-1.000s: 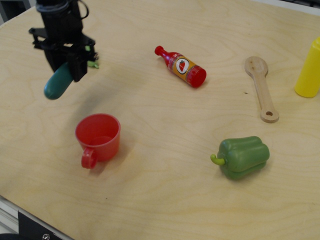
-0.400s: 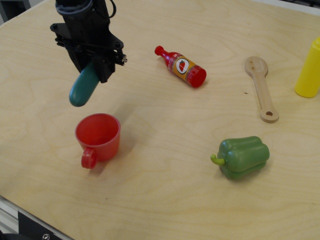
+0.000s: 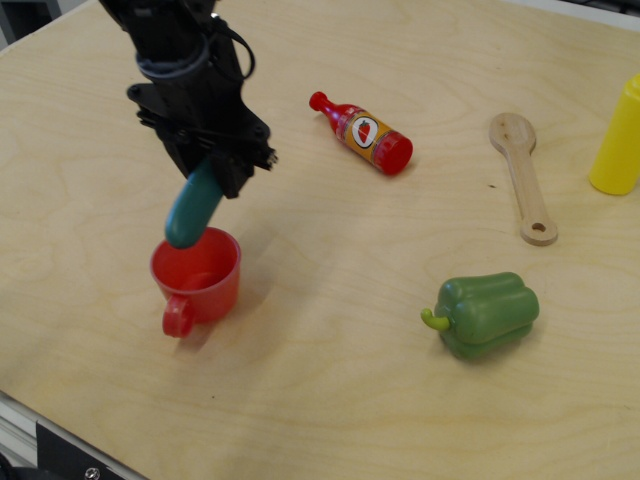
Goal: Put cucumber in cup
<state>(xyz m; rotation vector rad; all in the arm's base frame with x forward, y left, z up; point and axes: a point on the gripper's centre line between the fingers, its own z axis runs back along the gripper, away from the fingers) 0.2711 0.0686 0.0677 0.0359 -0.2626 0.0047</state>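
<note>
My claw (image 3: pixel 213 172), clamped on the cucumber (image 3: pixel 193 208), has carried it from the tabletop's (image 3: pixel 330 400) far-left corner toward the near edge, so its lower tip now hangs over the cup's (image 3: pixel 197 275) rim, nearly positioned for release.

Sitting here are one cucumber (image 3: pixel 193 210), one red cup (image 3: pixel 197 276), one sauce bottle (image 3: pixel 362 133), one wooden spoon (image 3: pixel 524 177), one green pepper (image 3: pixel 485 315), one yellow bottle (image 3: pixel 618 142).
</note>
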